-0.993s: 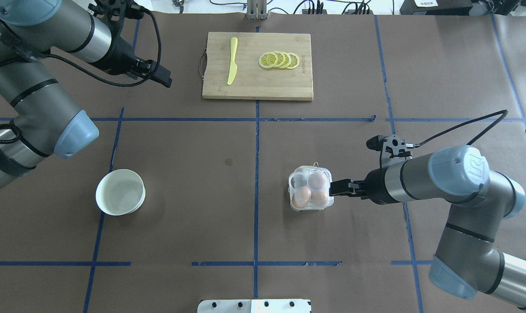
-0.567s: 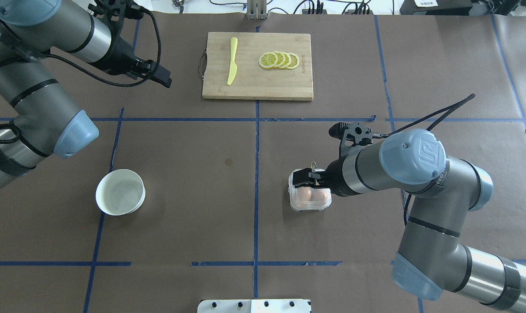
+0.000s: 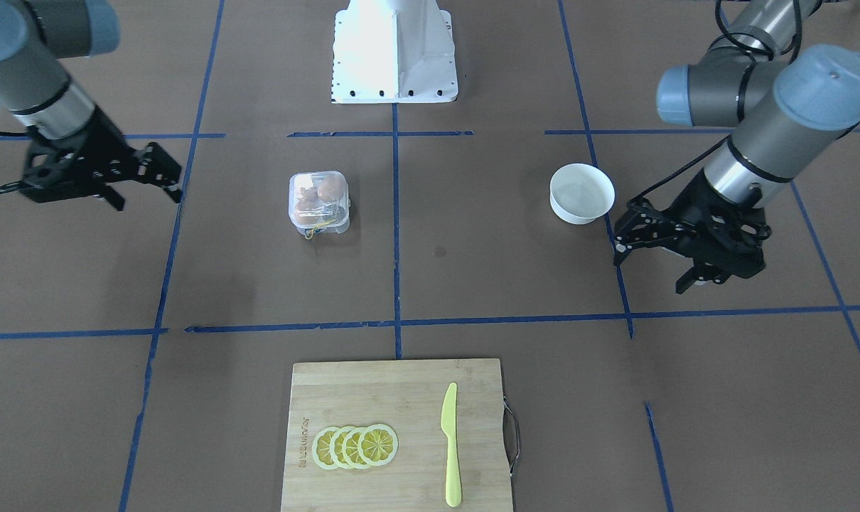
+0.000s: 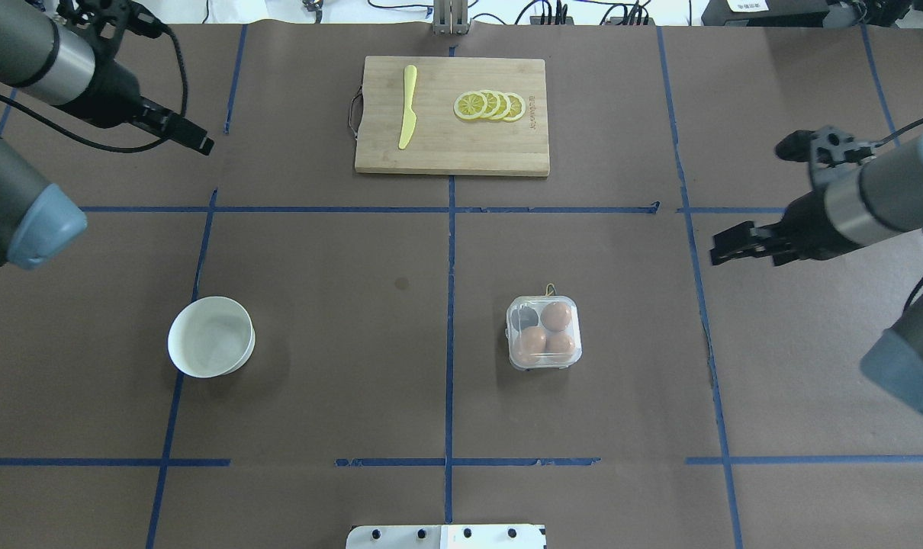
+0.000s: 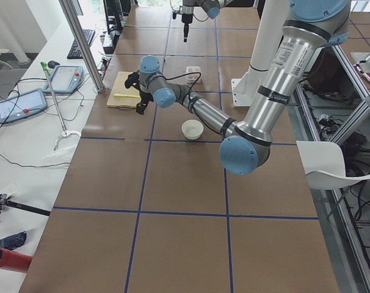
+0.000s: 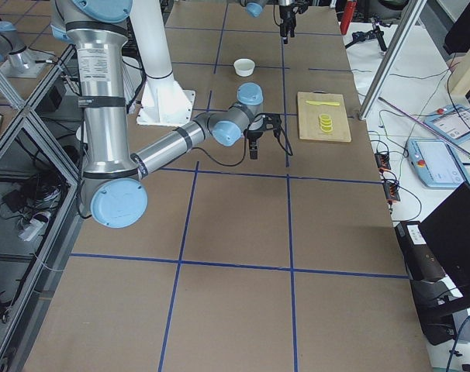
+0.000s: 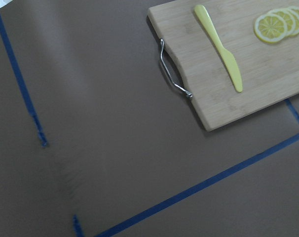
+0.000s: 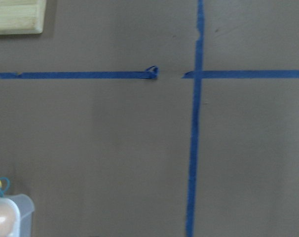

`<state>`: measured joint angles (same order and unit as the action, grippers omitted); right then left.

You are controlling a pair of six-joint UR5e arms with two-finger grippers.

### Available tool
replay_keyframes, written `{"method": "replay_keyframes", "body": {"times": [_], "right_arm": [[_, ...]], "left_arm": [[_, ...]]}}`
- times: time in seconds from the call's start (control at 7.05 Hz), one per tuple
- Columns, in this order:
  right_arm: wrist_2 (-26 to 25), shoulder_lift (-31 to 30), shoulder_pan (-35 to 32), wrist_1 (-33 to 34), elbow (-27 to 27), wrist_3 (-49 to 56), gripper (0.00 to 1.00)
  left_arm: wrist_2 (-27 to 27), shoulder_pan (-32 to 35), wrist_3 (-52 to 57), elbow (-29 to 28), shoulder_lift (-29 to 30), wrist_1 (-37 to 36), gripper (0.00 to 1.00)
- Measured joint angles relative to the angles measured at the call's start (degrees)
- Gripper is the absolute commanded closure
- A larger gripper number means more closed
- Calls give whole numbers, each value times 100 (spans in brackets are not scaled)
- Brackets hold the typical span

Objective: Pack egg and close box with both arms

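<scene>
Closed box — w/ 3 eggs

Board at upper right on brown tabletop, metal handle on its left edge, yellow knife lying on it, lemon slices overlapping at top right corner, blue tape lines crossing tabletop below and at left.

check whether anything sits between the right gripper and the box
Nothing visible does. Only bare table lies between the right gripper and the box; the bowl and board are well off that line.
</scene>
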<state>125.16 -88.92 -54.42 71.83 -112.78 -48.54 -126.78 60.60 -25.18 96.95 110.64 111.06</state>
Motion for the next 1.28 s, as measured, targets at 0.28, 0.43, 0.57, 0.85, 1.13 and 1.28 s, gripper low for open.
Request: {"method": "replay_keyframes", "body": {"times": [0.28, 0.43, 0.57, 0.85, 1.13, 1.28], "right_arm": [[906, -318, -1707, 66, 816, 2273, 0], [1120, -362, -2402, 96, 1318, 3311, 0], [1201, -367, -2951, 190, 1757, 4191, 0], [1235, -258, -3620, 863, 2154, 5455, 0], [1239, 88, -3801, 1628, 2175, 5891, 0], [1243, 190, -3820, 1802, 2178, 5933, 0]], "left_arm": [[-416, 805, 1323, 130, -845, 5, 1], [-527, 1149, 1896, 121, -1274, 13, 1], [-562, 1438, 2311, 91, -1634, 25, 1], [-567, 1924, 2553, 25, -2065, 27, 0], [-577, 2087, 2540, -25, -2315, 29, 0], [-584, 2107, 2534, -22, -2326, 26, 0]]}}
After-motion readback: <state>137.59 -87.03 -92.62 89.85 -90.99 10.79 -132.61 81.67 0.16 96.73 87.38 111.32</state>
